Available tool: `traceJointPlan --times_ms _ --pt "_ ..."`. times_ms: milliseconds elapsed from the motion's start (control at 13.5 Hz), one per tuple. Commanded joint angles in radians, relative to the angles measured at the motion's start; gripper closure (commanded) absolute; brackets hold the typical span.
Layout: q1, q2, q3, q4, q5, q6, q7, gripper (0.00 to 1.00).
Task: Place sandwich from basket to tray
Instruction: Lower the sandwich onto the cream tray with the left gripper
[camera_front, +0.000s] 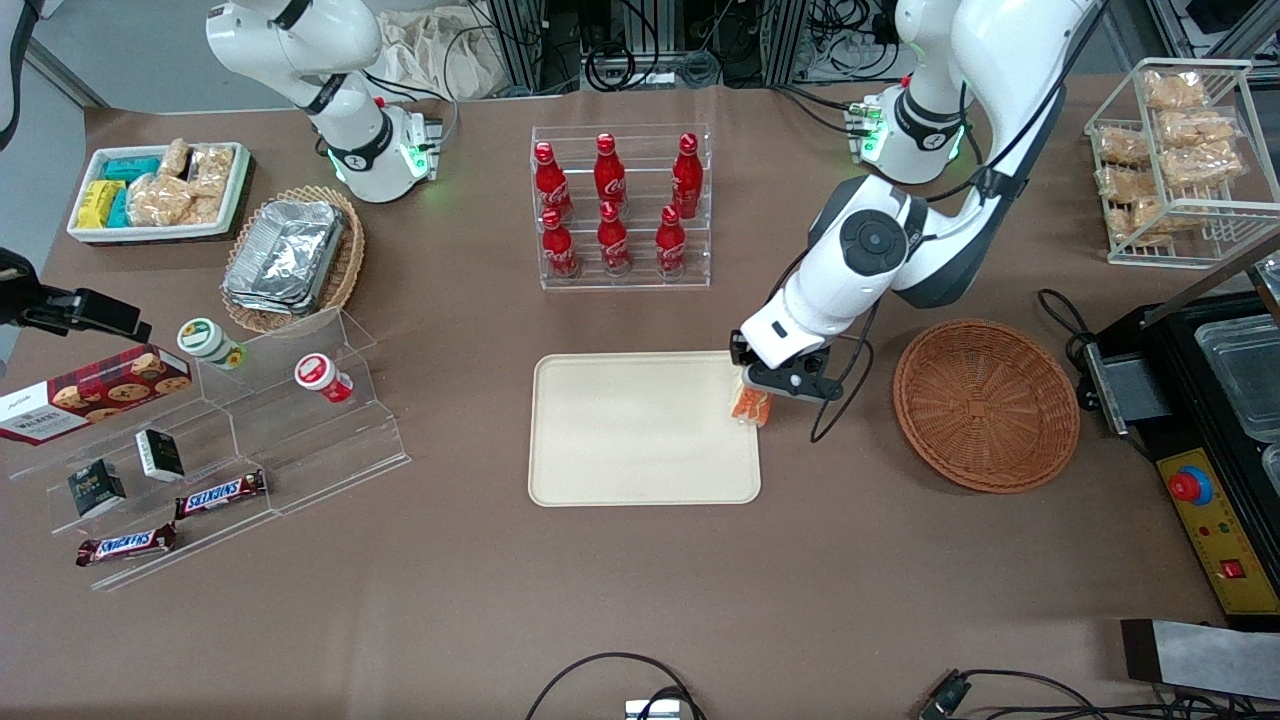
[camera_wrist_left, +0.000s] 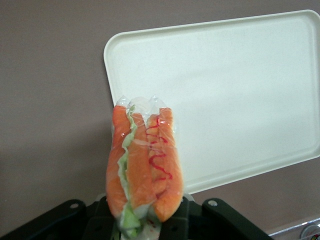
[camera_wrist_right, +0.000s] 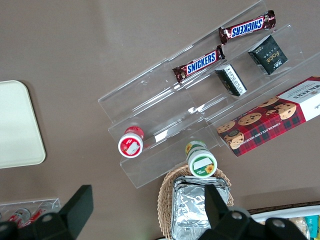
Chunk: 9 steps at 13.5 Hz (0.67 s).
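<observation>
Tray (camera_front: 640, 430) mid-worktop, bare | gripper (camera_front: 768, 392) clamps sandwich (camera_front: 751, 405) over tray's basket-side edge | basket (camera_front: 985, 405) empty | judgement: carry inward over tray, then release

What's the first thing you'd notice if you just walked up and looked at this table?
Probably the sandwich, bright orange and green in clear wrap, pinched in the left arm's gripper just over the edge of the bare cream tray. Next, the red cola bottles lined up in a clear rack, farther from the front camera than the tray. The round wicker basket beside the tray holds nothing.
</observation>
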<state>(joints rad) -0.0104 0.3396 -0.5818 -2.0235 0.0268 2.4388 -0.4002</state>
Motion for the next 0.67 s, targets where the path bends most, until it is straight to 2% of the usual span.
traceJointPlan --times_ms 0,371,594 --pt "-0.023 0.084 -0.001 0.083 0.07 -0.001 -0.078 0.72" --pt "-0.069 0.205 0.003 0.184 0.244 -0.003 -0.273 0.72" --pt "-0.095 0.254 0.003 0.224 0.306 -0.007 -0.344 0.72"
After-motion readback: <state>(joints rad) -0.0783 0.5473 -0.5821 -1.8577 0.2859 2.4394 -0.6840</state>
